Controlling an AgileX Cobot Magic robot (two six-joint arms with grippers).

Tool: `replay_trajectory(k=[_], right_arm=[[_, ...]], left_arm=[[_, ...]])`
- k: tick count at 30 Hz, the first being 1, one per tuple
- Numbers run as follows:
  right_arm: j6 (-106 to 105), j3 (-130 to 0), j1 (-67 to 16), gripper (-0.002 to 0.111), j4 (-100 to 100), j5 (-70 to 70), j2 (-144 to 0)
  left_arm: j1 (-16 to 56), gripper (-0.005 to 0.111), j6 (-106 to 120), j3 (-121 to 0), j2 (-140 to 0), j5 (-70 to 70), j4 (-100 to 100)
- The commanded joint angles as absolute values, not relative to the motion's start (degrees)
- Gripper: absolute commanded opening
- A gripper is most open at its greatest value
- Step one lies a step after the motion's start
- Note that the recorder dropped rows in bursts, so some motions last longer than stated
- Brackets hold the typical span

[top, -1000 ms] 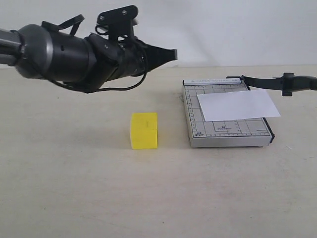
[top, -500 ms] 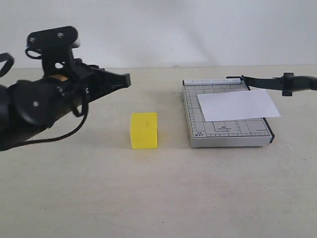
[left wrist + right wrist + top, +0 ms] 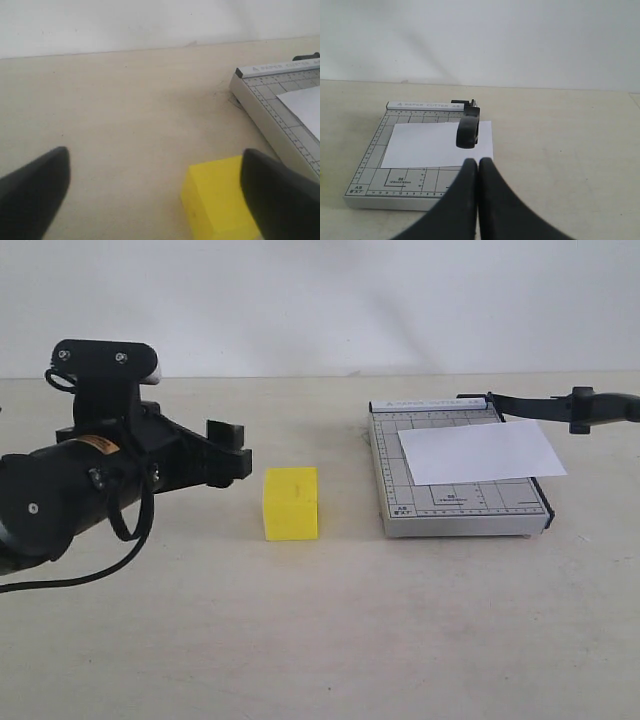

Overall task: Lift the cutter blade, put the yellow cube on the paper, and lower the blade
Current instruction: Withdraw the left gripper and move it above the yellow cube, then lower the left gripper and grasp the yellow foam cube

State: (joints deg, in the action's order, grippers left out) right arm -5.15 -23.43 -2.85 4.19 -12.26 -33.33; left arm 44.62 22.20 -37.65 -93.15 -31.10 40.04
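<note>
The yellow cube (image 3: 291, 503) rests on the table left of the grey gridded trimmer (image 3: 440, 505). My left gripper (image 3: 232, 452) hovers just left of the cube, open and empty. In the left wrist view the cube (image 3: 220, 200) sits by one finger (image 3: 272, 195), mostly within the gap of the left gripper (image 3: 155, 160). The white paper (image 3: 480, 452) lies on the trimmer, overhanging its right side. The cutter blade (image 3: 540, 406) stands raised, its handle out to the right. My right gripper (image 3: 479, 162) is shut and empty, short of the blade handle (image 3: 468, 131) and the paper (image 3: 435, 145).
The trimmer (image 3: 395, 175) occupies the right half of the beige table, its base edge (image 3: 270, 95) close to the cube. A pale wall runs behind the table. The right arm is outside the exterior view.
My left arm has swung back to the left at nearly the same height, ending beside the cube. Cube, paper and blade have not moved.
</note>
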Motion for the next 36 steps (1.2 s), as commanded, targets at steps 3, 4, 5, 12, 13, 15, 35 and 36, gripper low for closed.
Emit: replay_trajectory(k=[3, 4, 5, 12, 13, 15, 35, 36], right_arm=[[-4.9, -23.4, -2.9, 0.000, 4.1, -12.0, -33.2], [-4.9, -23.4, -2.9, 0.000, 4.1, -12.0, -33.2], [-4.9, -23.4, -2.9, 0.000, 4.1, -12.0, -33.2], [-4.6, -23.4, -2.9, 0.000, 4.2, -12.0, -33.2], [-4.6, -23.4, -2.9, 0.000, 4.2, -12.0, -33.2], [-4.6, -23.4, -2.9, 0.000, 4.2, -12.0, -33.2], [-4.8, -23.4, -2.9, 0.000, 4.2, -12.2, -33.2], [-4.8, -23.4, -2.9, 0.000, 4.2, -12.2, -33.2]], left_arm=[[44.9, 0.109, 9.9, -37.3, -96.3, -32.5, 39.8], [44.9, 0.109, 8.4, -37.3, -97.1, -32.6, 39.8], [44.9, 0.109, 6.9, -37.3, -98.1, -33.2, 39.8], [44.9, 0.109, 6.7, -39.7, -105.8, -39.5, 44.5], [44.9, 0.109, 7.4, -40.8, -107.1, -39.5, 45.0], [44.9, 0.109, 6.4, -43.3, -109.4, -38.2, 44.3], [45.4, 0.109, 6.3, -66.9, -123.5, -15.0, 36.8], [45.3, 0.109, 7.0, -67.6, -123.5, -13.6, 36.8]])
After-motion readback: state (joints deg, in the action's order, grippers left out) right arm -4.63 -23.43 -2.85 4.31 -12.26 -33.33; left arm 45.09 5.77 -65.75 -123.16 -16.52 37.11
